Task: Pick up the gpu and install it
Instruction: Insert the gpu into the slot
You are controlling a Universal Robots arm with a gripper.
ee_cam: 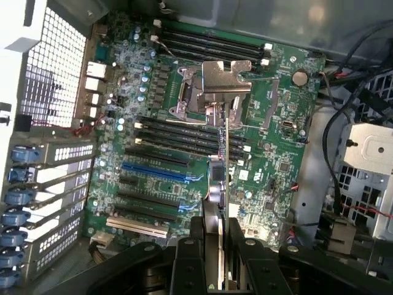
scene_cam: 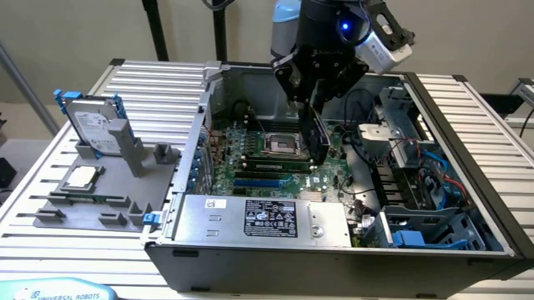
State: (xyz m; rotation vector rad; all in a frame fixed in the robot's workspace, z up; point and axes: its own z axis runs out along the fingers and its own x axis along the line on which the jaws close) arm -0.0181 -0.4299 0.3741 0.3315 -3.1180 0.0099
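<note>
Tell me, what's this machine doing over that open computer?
A robot arm holds a gpu edge-down in its closed jaws, over the motherboard inside the open case. The card hangs near the CPU socket and does not look seated in a slot. A hard drive and a CPU chip sit on a grey stand at the exterior view's left.

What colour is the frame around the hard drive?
Blue. The frame shows best in the exterior view.
</note>
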